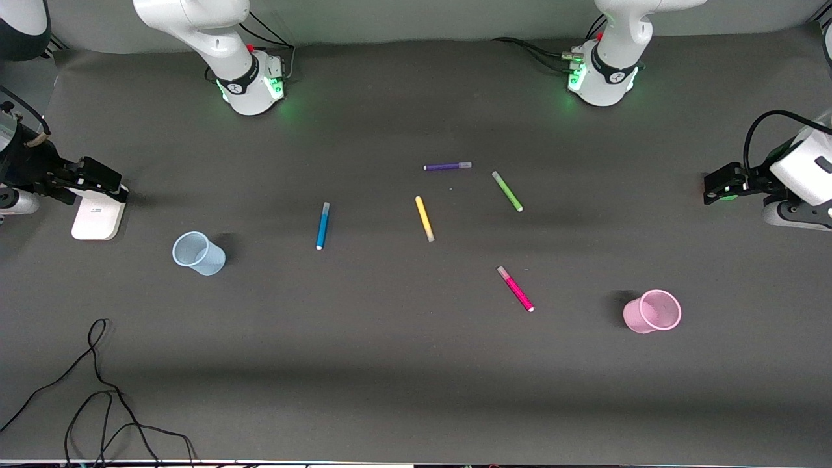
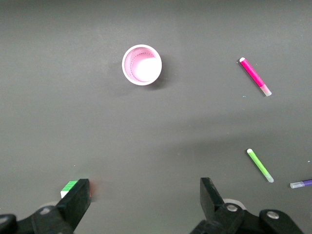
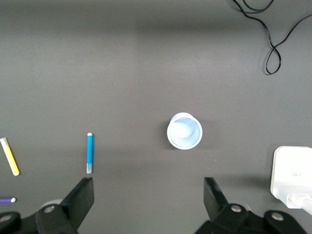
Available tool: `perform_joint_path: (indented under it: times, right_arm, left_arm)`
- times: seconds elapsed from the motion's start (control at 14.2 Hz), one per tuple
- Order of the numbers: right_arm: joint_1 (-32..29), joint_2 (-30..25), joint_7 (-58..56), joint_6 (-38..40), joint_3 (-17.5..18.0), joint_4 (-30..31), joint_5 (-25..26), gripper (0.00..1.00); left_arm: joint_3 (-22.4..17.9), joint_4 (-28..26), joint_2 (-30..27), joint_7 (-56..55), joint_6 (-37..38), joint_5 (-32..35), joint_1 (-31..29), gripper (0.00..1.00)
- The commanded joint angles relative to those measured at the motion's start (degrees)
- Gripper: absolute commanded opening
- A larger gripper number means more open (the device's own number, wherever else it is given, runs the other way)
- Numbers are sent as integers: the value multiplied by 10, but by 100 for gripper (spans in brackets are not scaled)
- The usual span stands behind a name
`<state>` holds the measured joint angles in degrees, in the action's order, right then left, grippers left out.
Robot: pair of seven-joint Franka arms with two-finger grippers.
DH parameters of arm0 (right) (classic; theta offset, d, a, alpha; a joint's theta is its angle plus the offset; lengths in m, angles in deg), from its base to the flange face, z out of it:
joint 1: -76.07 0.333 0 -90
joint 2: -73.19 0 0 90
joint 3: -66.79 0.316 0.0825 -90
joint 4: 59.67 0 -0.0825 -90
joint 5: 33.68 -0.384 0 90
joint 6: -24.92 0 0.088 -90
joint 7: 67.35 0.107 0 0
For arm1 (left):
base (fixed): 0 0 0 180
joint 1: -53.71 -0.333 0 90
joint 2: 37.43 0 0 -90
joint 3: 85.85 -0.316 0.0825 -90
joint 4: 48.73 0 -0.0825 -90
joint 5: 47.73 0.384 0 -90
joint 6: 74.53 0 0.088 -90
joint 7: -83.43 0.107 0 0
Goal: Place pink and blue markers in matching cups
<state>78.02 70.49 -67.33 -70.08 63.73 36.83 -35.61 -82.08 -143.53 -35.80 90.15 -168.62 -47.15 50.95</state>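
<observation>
blue marker (image 1: 322, 225) is laid flat on the bench (image 1: 390, 364), beside blue cup (image 1: 198, 253) | pink marker (image 1: 515, 288) is laid near pink cup (image 1: 652, 311) | left gripper (image 2: 144, 195) and right gripper (image 3: 148, 195) are held open, empty, at bench ends
</observation>
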Motion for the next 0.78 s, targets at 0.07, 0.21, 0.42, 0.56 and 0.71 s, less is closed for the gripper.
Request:
perform_joint_path:
  times: [0.07,0.21,0.42,0.56,0.71]
  right_arm:
    - [3,1,9,16,10,-7,13,100]
    - [3,2,9,21,10,-10,12,100]
    - [3,12,9,21,10,-7,11,100]
    - [6,38,11,21,10,-7,6,100]
    - [17,75,16,21,10,-16,-24,100]
  left_arm:
    - [-3,14,5,8,15,-2,5,100]
    - [-3,14,5,8,16,-2,5,100]
    - [-3,14,5,5,16,-2,6,100]
    - [-3,14,6,-5,16,-2,6,100]
    - [-3,16,14,-7,15,-8,2,100]
